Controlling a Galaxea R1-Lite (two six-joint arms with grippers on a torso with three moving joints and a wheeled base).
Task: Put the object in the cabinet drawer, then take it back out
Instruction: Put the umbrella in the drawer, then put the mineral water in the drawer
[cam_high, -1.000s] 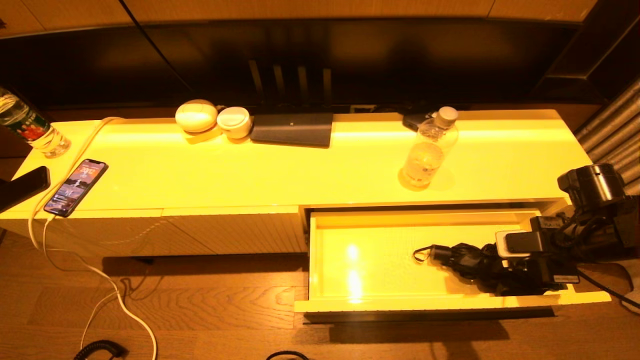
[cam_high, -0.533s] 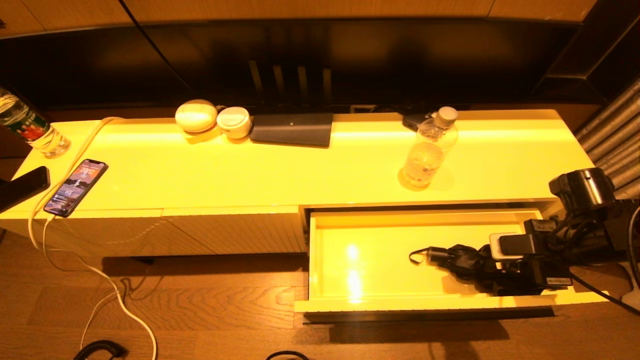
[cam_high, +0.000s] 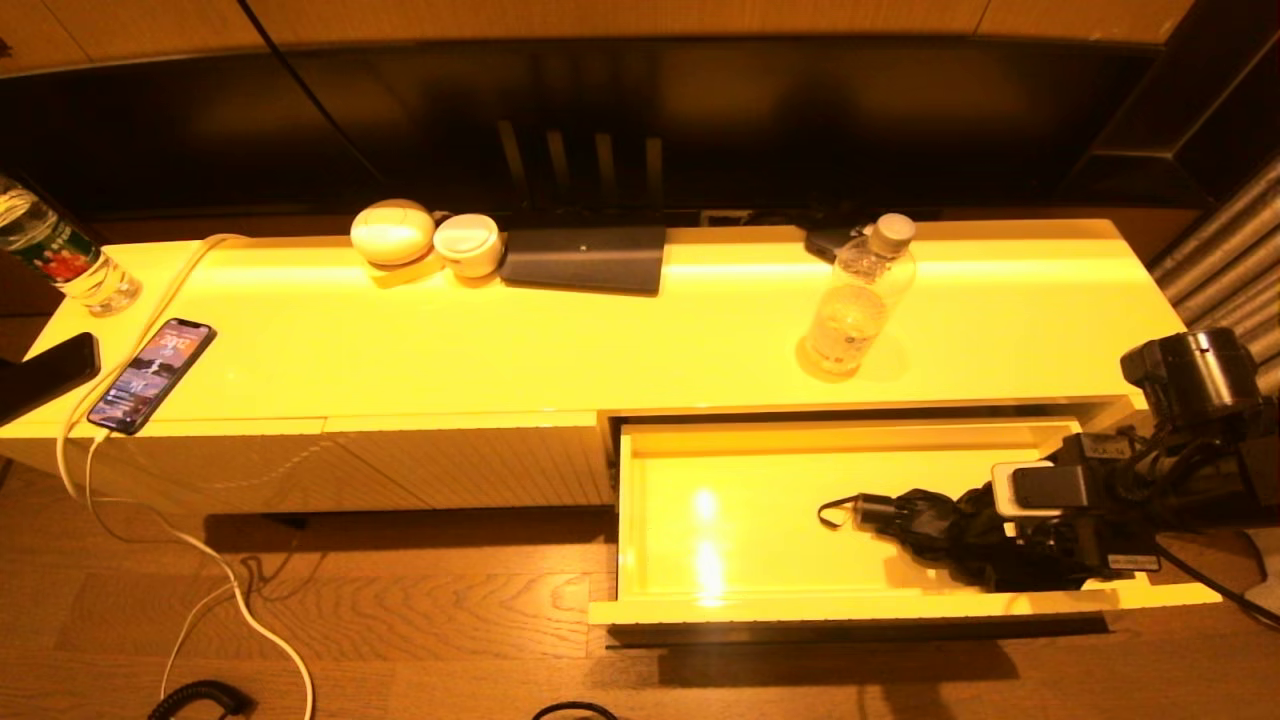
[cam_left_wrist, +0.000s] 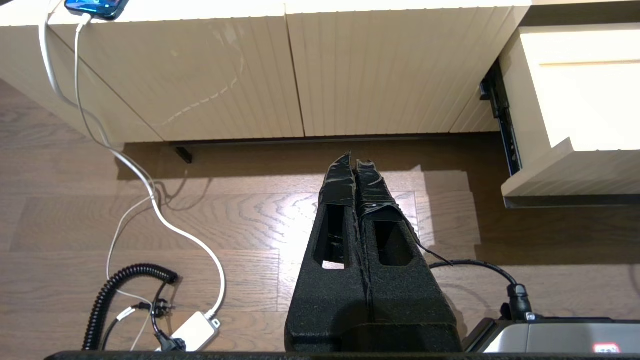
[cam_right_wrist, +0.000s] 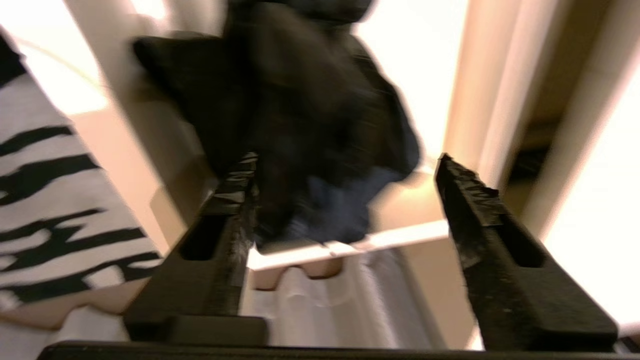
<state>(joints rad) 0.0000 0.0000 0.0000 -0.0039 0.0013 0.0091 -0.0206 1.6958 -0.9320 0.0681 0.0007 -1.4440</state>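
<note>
The cabinet drawer (cam_high: 720, 480) stands pulled out at the right of the low cabinet, its glossy inside showing. A black bundled object (cam_high: 915, 515) with a small loop at its left end lies on the drawer floor toward the right. My right gripper (cam_high: 978, 552) reaches in over the drawer's right end, right over the object's right end. In the right wrist view the right gripper (cam_right_wrist: 345, 160) is open, and the dark object (cam_right_wrist: 300, 100) rests just past and partly between the spread fingers. My left gripper (cam_left_wrist: 352, 157) hangs shut over the wooden floor, left of the drawer (cam_left_wrist: 575, 100).
On the cabinet top stand a clear water bottle (cam_high: 855, 300) just behind the drawer, a dark flat box (cam_high: 585, 258), two round white items (cam_high: 392, 232), a phone (cam_high: 152, 375) on a white cable and another bottle (cam_high: 60, 260). A coiled black cord (cam_left_wrist: 125, 295) lies on the floor.
The right gripper's fingers have spread apart and let go of the black object, which now lies in the drawer. The right arm shifted slightly left, then back.
</note>
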